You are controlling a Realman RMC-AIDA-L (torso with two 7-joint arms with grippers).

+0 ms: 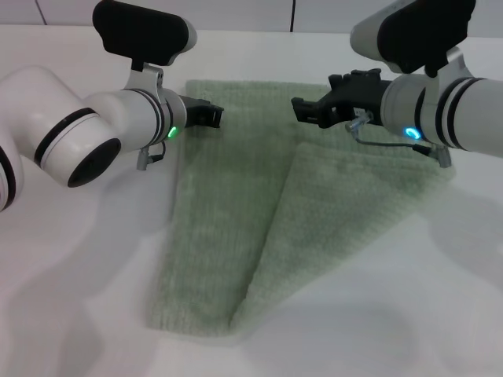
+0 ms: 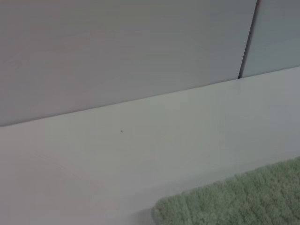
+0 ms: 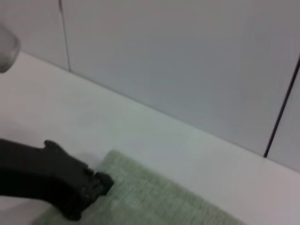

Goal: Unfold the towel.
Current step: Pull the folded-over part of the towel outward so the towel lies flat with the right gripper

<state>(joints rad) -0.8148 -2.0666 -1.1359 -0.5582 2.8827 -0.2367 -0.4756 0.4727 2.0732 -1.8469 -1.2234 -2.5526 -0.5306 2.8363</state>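
Observation:
The pale green towel (image 1: 228,236) lies flat on the white table (image 1: 78,314). Its right part is folded over in a slanting flap (image 1: 338,204), with a crease running from the far middle to the near edge. My left gripper (image 1: 211,116) pinches the towel's far left corner. My right gripper (image 1: 308,110) hovers over the far edge near the top of the flap, with no cloth in it. The left wrist view shows that corner of the towel (image 2: 234,201). The right wrist view shows the towel (image 3: 154,197) and the left gripper (image 3: 91,190) beside it.
A pale panelled wall (image 2: 117,51) rises behind the table's far edge. White tabletop surrounds the towel on all sides (image 1: 409,314).

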